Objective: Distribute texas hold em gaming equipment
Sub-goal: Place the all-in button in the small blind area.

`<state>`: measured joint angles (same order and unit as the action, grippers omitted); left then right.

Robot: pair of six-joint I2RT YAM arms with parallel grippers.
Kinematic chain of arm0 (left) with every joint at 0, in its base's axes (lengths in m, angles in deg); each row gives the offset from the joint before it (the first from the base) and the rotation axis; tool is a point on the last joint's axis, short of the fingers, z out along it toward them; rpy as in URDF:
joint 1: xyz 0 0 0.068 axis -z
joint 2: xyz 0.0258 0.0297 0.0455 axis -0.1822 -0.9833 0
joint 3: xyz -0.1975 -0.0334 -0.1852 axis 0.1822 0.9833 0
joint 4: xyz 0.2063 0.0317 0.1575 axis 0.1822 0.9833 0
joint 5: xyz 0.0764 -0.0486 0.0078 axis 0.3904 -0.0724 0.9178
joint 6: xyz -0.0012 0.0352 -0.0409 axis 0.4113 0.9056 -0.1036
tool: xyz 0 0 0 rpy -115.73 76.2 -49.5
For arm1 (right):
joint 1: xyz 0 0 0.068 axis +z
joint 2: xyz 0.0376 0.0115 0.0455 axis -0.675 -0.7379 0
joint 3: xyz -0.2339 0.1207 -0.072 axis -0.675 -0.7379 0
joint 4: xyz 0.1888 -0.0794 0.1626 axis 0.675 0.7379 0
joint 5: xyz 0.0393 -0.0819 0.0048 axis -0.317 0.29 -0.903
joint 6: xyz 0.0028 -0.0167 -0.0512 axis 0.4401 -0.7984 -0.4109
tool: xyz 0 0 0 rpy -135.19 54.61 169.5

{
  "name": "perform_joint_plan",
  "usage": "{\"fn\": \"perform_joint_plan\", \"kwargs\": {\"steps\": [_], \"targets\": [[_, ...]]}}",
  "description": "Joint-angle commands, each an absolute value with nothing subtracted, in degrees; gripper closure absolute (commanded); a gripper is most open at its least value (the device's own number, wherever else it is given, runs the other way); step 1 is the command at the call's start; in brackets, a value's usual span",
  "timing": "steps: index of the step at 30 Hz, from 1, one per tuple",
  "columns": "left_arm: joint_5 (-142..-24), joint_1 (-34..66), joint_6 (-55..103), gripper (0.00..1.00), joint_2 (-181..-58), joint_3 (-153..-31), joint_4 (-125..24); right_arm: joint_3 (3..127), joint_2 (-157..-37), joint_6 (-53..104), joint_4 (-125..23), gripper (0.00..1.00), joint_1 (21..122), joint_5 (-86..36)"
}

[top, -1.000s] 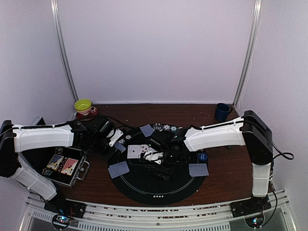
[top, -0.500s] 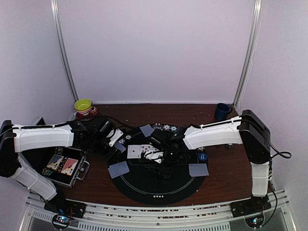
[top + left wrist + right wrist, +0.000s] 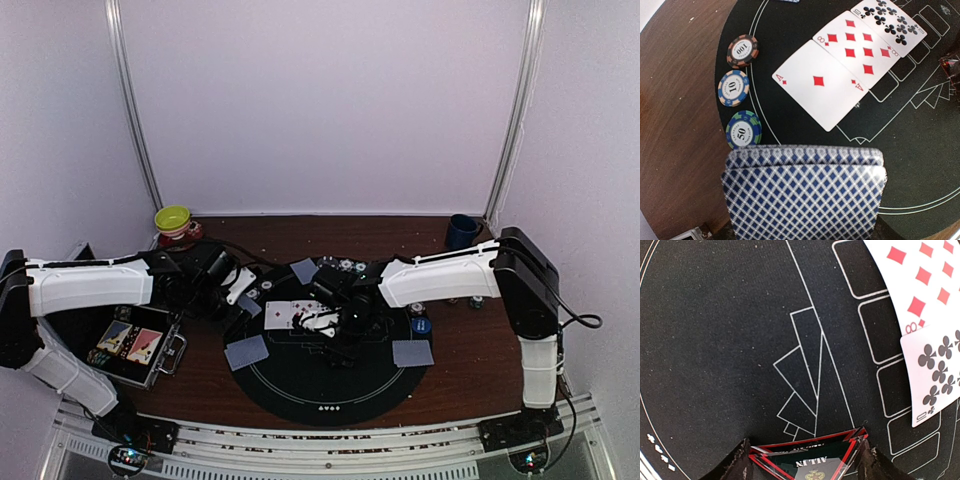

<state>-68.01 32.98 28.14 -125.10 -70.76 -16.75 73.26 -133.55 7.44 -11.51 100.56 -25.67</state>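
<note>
Right end effector [image 3: 807,465], now farther left over the mat [image 3: 715,340], has narrowed to grasp the triangle marker [image 3: 805,452] beside 3 face-up cards [image 3: 850,50]. Left end effector [image 3: 238,288] grasps the deck [image 3: 805,195]. Marker placement likely follows.

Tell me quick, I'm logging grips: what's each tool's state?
Left tool: shut on the deck of blue-backed cards.
Right tool: jaws flank the red triangle marker; grip cannot be told.
</note>
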Motion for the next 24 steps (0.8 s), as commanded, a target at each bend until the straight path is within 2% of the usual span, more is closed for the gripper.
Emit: {"fn": "perform_joint_plan", "kwargs": {"steps": [1,9,24], "targets": [[-67.59,32.59,28.01,0.35,-123.74,-70.57,-18.3,72.86,-133.38,6.55,-11.61,0.35,100.31,-22.41],[-67.67,32.62,28.06,0.35,-123.71,-70.56,-18.35,72.66,-129.48,5.57,-10.94,0.37,97.78,-22.19],[-67.85,32.61,28.23,0.35,-124.26,-70.91,-18.39,71.31,-124.13,-1.77,-8.96,0.38,85.16,-24.75]]}}
